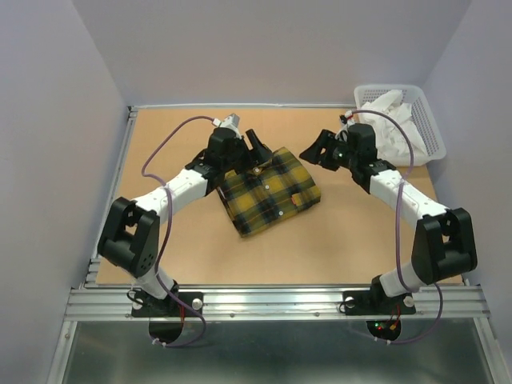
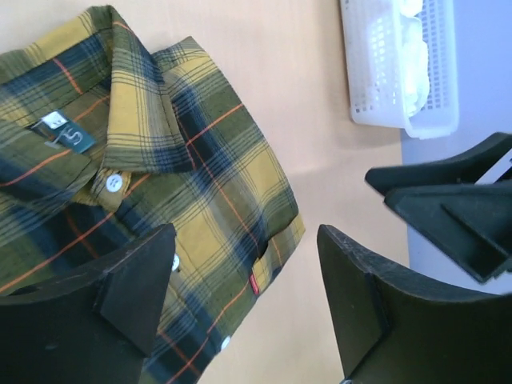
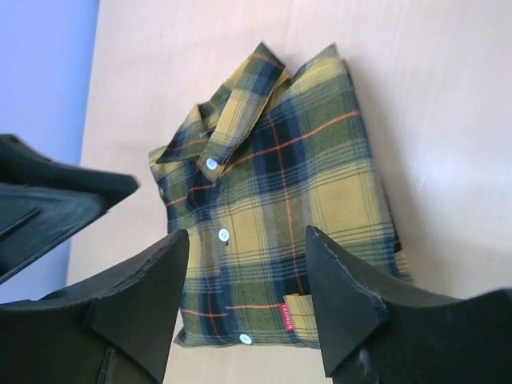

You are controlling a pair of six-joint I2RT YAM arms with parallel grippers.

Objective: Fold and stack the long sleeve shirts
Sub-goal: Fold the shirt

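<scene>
A yellow and dark plaid long sleeve shirt (image 1: 268,192) lies folded in a neat rectangle on the tan table, collar toward the back left. It also shows in the left wrist view (image 2: 136,200) and the right wrist view (image 3: 276,216), with white buttons and a small red tag. My left gripper (image 1: 254,148) is open and empty, well above the shirt's collar end; its fingers (image 2: 136,280) frame the shirt's edge. My right gripper (image 1: 316,150) is open and empty, a little to the right of the shirt, apart from it.
A white plastic basket (image 1: 428,124) holding white cloth (image 1: 388,120) stands at the back right corner; it also shows in the left wrist view (image 2: 376,88). Grey walls enclose the table on three sides.
</scene>
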